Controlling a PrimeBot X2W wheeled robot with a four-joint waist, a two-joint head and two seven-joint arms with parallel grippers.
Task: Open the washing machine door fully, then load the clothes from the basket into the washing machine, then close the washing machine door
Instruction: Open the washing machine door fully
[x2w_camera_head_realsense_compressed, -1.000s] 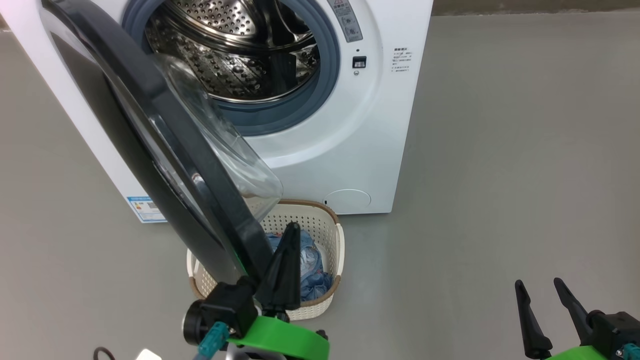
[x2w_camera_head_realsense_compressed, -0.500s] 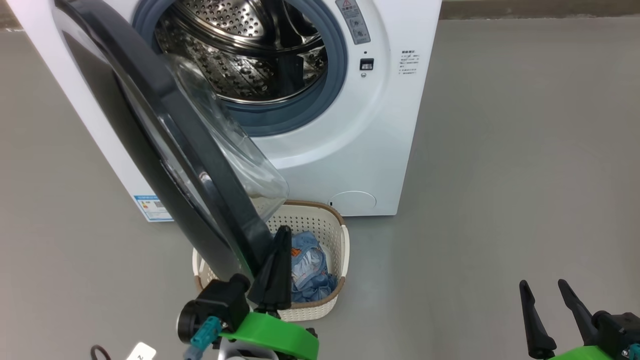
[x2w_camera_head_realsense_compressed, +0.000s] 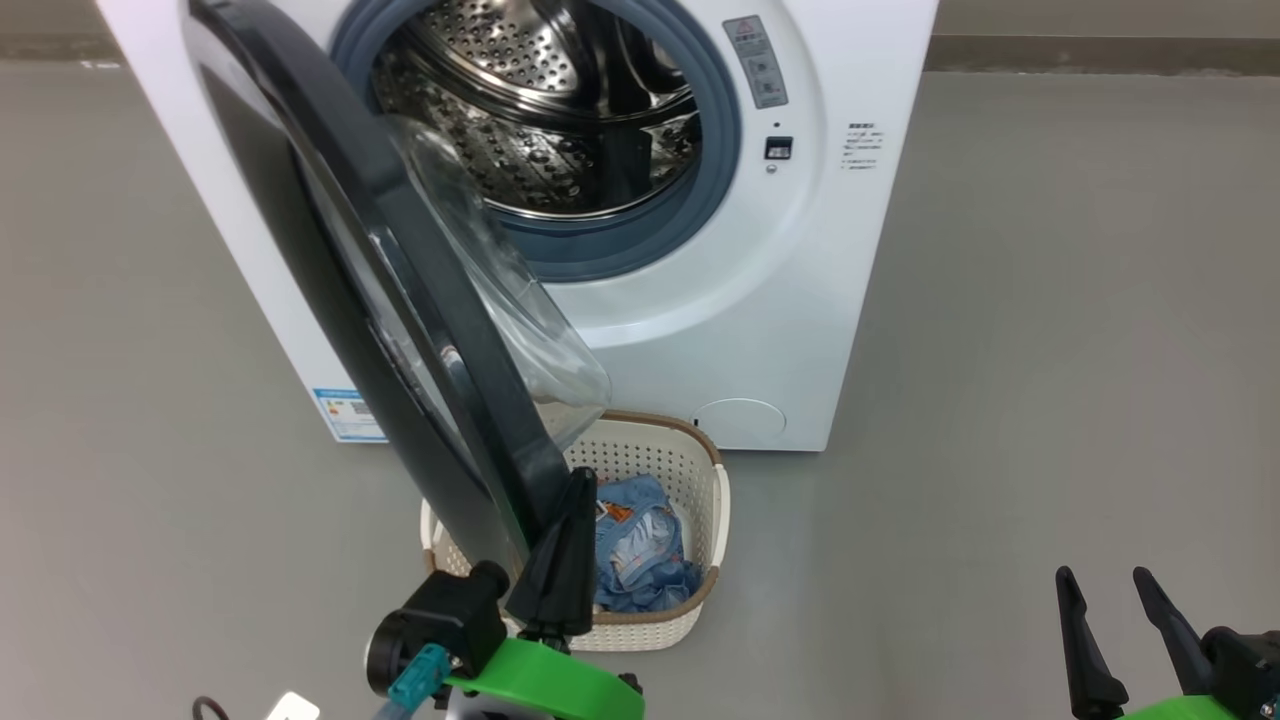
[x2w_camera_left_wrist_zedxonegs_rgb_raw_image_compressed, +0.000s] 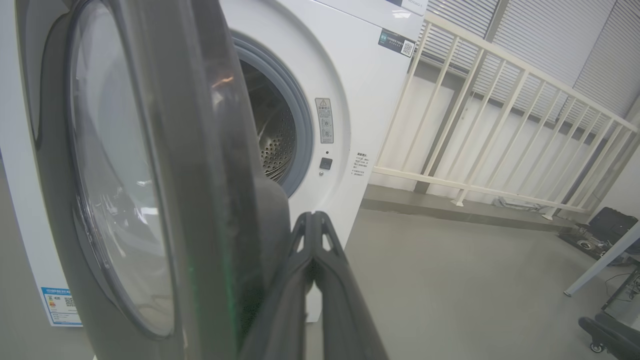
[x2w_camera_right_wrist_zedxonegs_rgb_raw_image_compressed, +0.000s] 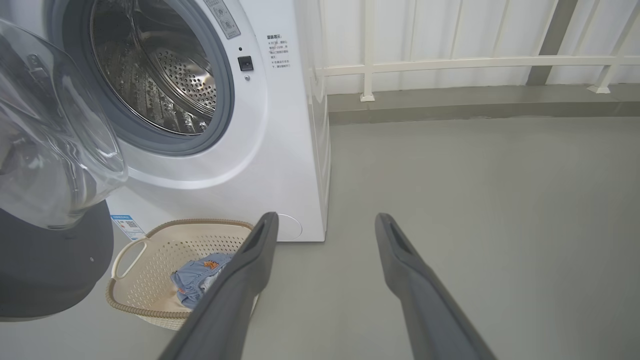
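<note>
The washing machine (x2w_camera_head_realsense_compressed: 800, 250) stands with its steel drum (x2w_camera_head_realsense_compressed: 560, 130) showing. The washing machine door (x2w_camera_head_realsense_compressed: 400, 300) hangs partly open, black rim edge-on, with the glass dome (x2w_camera_head_realsense_compressed: 500, 290) over the basket (x2w_camera_head_realsense_compressed: 712, 470). Light blue clothes (x2w_camera_head_realsense_compressed: 640, 545) lie in the basket. My left gripper (x2w_camera_head_realsense_compressed: 578, 490) is shut and empty. Its tips lie against the lower edge of the door rim, on the side facing the machine, and the left wrist view shows this left gripper (x2w_camera_left_wrist_zedxonegs_rgb_raw_image_compressed: 312, 220) right beside the door (x2w_camera_left_wrist_zedxonegs_rgb_raw_image_compressed: 200, 150). My right gripper (x2w_camera_head_realsense_compressed: 1103, 577) is open and empty, low at the right over bare floor.
The basket (x2w_camera_right_wrist_zedxonegs_rgb_raw_image_compressed: 150, 235) sits on the grey floor right in front of the machine, partly under the door. A cream railing (x2w_camera_left_wrist_zedxonegs_rgb_raw_image_compressed: 500, 100) runs along the wall behind, to the machine's right. Open floor (x2w_camera_head_realsense_compressed: 1050, 350) lies right of the machine.
The head camera has shifted, so the whole picture sits further right and lower. My left gripper has moved slightly, still at the door rim's edge. The right gripper has kept still.
</note>
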